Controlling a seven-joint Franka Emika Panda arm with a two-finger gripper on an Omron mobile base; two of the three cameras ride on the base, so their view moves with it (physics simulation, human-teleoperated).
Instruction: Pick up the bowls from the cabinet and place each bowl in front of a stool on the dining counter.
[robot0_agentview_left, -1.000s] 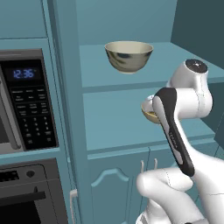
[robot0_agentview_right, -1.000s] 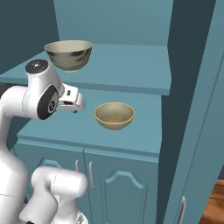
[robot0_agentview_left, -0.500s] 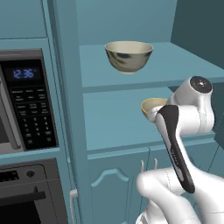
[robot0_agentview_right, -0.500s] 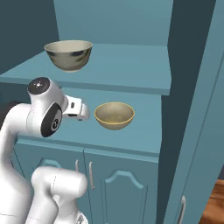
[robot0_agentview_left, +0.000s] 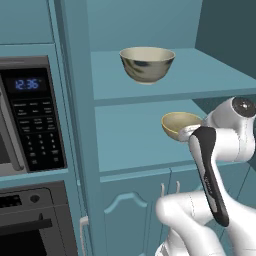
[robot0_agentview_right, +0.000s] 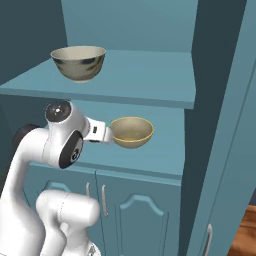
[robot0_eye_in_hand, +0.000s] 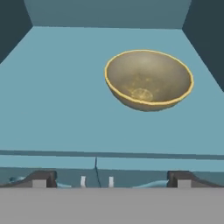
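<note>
The plain tan-yellow bowl (robot0_eye_in_hand: 148, 78) stands upright on the lower open shelf (robot0_agentview_left: 130, 145) of the teal cabinet (robot0_agentview_right: 220, 125), right of the shelf's middle. The cream bowl with dark mottled marks (robot0_agentview_left: 147, 64) rests on the shelf above, also upright (robot0_agentview_right: 78, 62). My gripper (robot0_eye_in_hand: 111, 179) is open, its fingertips (robot0_eye_in_hand: 41, 178) spread wide, level with the lower shelf's front edge and short of the tan bowl (robot0_agentview_right: 131, 132). In the right base view the hand (robot0_agentview_right: 102, 134) sits just left of that bowl. Nothing is between the fingers.
Panelled doors with thin metal handles (robot0_agentview_left: 170, 189) close the cabinet below the shelf. A built-in microwave (robot0_agentview_left: 30, 115) and an oven (robot0_agentview_left: 35, 225) fill the column to the left. The cabinet's side wall (robot0_agentview_right: 210, 100) bounds the shelf on the right.
The arm's elbow has sunk and the hand has dropped slightly to the lower shelf's front, closer to the tan bowl. Both bowls stay put.
</note>
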